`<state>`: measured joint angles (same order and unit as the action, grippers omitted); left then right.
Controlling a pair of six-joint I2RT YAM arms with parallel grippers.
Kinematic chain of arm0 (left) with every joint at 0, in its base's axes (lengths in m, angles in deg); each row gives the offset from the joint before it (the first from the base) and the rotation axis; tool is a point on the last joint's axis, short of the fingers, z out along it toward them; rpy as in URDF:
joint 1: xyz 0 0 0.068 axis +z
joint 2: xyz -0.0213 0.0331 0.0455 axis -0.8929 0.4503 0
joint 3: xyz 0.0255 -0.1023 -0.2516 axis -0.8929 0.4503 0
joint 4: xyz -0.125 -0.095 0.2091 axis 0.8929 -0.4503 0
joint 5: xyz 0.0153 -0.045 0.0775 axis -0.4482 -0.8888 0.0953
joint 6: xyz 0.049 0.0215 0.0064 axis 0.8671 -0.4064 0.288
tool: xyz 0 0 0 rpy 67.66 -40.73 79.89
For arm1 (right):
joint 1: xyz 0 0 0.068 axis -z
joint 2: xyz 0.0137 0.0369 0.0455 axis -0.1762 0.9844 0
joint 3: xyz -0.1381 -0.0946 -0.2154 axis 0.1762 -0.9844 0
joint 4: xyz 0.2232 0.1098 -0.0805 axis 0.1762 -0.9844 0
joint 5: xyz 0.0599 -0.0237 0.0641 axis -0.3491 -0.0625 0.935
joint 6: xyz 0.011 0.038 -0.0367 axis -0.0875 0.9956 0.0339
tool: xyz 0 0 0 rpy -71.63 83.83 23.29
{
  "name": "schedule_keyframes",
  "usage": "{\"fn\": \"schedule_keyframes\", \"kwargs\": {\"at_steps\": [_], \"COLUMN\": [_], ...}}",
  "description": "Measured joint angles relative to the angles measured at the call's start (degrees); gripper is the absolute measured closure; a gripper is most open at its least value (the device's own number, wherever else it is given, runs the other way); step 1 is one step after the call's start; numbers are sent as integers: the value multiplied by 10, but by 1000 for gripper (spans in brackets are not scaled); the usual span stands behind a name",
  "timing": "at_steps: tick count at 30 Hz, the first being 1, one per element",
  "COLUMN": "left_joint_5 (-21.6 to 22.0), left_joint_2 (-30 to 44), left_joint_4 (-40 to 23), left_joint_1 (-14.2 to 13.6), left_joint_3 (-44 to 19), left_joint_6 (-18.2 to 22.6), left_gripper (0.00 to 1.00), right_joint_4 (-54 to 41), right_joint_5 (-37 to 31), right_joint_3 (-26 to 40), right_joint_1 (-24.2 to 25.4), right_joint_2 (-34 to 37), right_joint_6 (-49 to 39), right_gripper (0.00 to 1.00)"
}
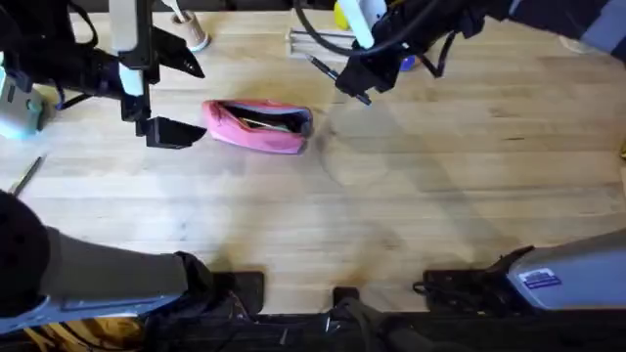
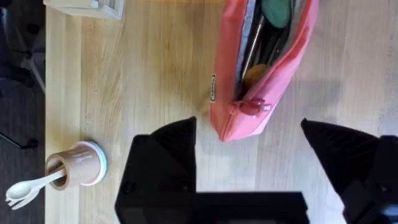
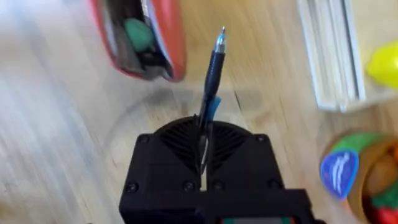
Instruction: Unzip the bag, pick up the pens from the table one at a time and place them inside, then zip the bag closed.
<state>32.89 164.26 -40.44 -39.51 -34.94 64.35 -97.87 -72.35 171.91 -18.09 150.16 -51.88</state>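
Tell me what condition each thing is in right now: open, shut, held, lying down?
bag: unzipped, lying on the table, things inside.
pen: clamped in the right gripper, tip sticking out, off the table.
second pen: lying loose on the table.
right gripper: shut on the pen.
left gripper: open, holding nothing, beside the bag's end.
small cup: upright, a white utensil in it.

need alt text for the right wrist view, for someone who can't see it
The right end effector is shut on a thin dark pen, its silver tip pointing away from the camera. Just beyond lies the unzipped pink bag on the pale wooden table, with something green inside.
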Motion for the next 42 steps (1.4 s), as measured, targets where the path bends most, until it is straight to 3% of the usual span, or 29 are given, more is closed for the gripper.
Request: {"fn": "schedule_keyframes", "kwargs": {"at_steps": [7,21,42], "left_joint_5": [0,0,0], "left_joint_2": [0,0,0], "left_joint_4": [0,0,1], "left_joint_1": [0,0,0], "left_joint_3": [0,0,0], "left_joint_6": [0,0,0], "left_gripper": [7,8,8], "right_joint_4": [43,110,212], "right_joint_5": [55,71,78], "right_joint_3": [0,0,0], "right_joint_1": [-54,-110,-117], "right_joint_2": [32,108,197], "right_joint_6": [-53,-67,-10], "right_gripper": [962,967,949]}}
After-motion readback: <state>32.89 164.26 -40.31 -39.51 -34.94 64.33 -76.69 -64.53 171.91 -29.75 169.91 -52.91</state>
